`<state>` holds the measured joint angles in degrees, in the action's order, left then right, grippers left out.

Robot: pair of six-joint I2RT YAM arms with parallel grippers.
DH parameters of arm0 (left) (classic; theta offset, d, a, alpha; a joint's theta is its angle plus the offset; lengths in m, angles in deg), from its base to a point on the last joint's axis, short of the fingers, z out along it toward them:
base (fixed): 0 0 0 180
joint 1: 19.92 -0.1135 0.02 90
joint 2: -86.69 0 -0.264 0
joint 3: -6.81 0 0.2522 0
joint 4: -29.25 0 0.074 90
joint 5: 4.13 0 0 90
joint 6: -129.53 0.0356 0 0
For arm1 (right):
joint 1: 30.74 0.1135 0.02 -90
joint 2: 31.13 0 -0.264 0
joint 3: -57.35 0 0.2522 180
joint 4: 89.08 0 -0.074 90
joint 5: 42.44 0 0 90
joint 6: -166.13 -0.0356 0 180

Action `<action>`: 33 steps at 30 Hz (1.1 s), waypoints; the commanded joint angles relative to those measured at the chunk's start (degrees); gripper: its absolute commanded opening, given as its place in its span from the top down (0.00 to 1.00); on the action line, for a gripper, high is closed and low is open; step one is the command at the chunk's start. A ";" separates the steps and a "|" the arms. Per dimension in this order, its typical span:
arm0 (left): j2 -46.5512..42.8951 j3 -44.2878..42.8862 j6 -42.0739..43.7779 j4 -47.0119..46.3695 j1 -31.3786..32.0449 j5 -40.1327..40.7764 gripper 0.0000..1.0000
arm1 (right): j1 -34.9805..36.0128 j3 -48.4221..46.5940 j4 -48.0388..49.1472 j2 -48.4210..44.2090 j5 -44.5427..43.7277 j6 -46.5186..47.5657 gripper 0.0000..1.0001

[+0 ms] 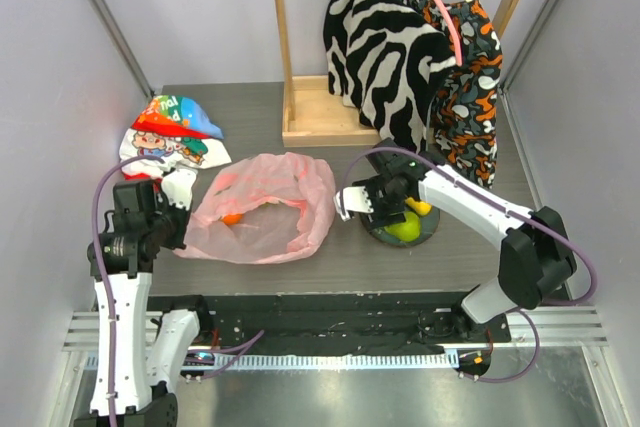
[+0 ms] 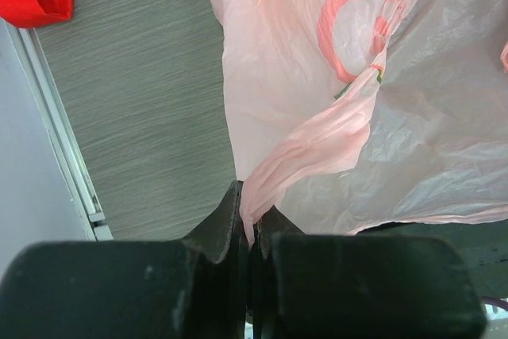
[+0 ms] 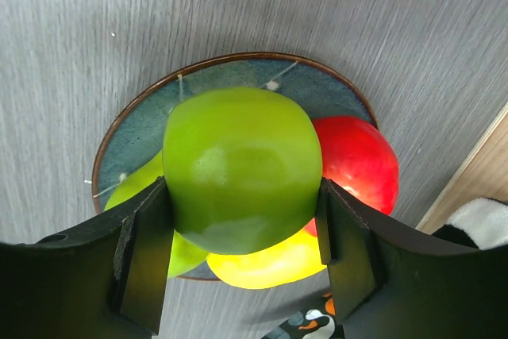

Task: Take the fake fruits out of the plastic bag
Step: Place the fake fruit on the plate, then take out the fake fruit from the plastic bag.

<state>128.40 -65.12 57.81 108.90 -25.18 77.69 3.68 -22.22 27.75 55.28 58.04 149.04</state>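
Plastic bag (image 1: 262, 209): centre of the top view, on the table (image 1: 400, 272); one small fruit (image 1: 232, 218) inside, in its left half.
Printed bag (image 1: 170, 137): upper left of it.
Plate (image 3: 238, 59): just right of the plastic bag, carrying other fruits (image 3: 357, 160); an apple (image 3: 242, 148) uppermost, between the right gripper's (image 3: 244, 188) fingers.
Rack (image 1: 320, 127): behind, top centre.
Garments (image 1: 400, 47): hanging, upper right.

Grey wood-grain tabletop (image 1: 250, 112) mid-frame. Pale walls (image 1: 200, 7) left, right, rear. Wooden rack (image 1: 318, 125) upper centre, hung with patterned garments (image 1: 385, 42). Metal rails (image 1: 570, 327) along bottom.
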 commanded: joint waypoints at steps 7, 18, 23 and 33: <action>-0.14 0.08 -0.35 -0.06 0.07 -0.34 1.00 | 0.48 2.61 3.62 -3.70 -1.34 3.65 0.21; 0.65 0.61 0.61 -0.76 0.16 -1.22 1.00 | 1.27 -5.37 -0.60 -6.43 3.82 0.94 0.08; -0.49 1.04 3.33 1.52 0.07 -2.10 1.00 | 7.49 -24.41 3.42 0.13 10.52 -18.89 0.05; 1.96 -3.87 -0.53 3.19 0.16 -3.67 1.00 | 13.13 -41.16 25.14 23.61 20.63 -71.76 0.29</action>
<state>128.14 -65.67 57.88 110.65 -25.18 77.14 15.15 -62.48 45.96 72.38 74.50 97.54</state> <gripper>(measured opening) 0.030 0.745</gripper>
